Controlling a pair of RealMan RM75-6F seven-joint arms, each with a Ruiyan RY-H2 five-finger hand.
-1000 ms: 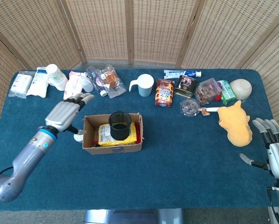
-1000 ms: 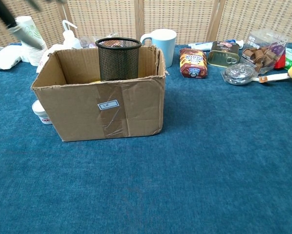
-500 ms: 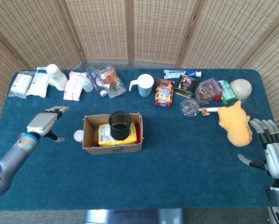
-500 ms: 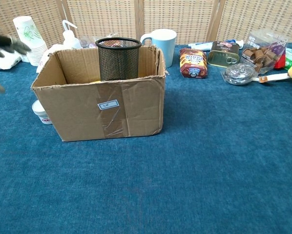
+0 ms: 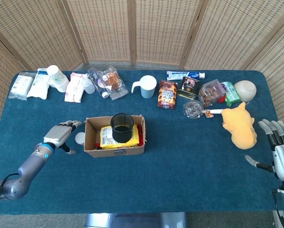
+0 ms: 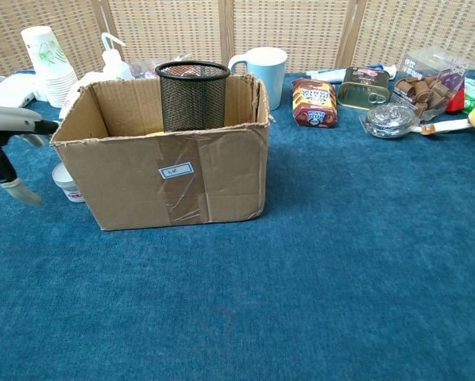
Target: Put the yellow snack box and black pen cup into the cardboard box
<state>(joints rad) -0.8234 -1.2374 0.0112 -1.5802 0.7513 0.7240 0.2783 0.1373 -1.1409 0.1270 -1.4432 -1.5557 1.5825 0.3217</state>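
Observation:
The cardboard box sits left of the table's middle. Inside it lies the yellow snack box, with the black mesh pen cup standing upright on top of it; in the chest view the cup rises above the box's rim and the snack box is hidden by the wall. My left hand hovers just left of the box, fingers spread, holding nothing. My right hand is at the table's right edge, fingers spread and empty.
A small white jar stands between my left hand and the box. Along the back sit paper cups, packets, a white mug, tins and a snack bag. A yellow plush toy lies near my right hand.
My left hand swung out to the left away from the box, then came back lower and closer to its left side. My right hand barely shifted.

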